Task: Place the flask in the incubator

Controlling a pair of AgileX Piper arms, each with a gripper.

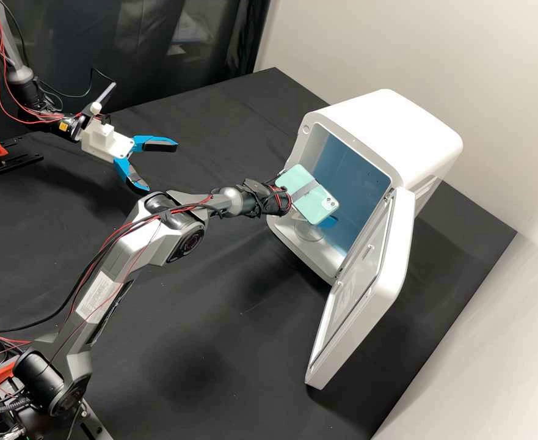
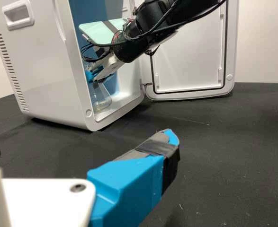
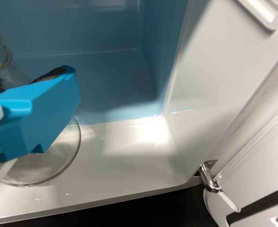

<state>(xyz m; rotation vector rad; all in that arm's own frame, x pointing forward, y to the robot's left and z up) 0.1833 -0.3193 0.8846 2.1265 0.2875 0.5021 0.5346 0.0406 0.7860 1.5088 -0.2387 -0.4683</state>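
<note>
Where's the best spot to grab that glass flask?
Grip the flask by its narrow neck, coming level through the open front of the incubator. It stands upright, its round belly is wide, and walls block every other side. The right gripper holds it there.

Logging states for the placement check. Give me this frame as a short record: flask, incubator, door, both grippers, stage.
flask: upright inside the incubator, low over its white floor; floor contact unclear
incubator: white shell, blue inside, standing on the black bench
door: swung wide open
right gripper: inside the chamber, shut on the flask's neck
left gripper: open, above the bench, well apart from the incubator
stage: flask is in, not yet released
</note>
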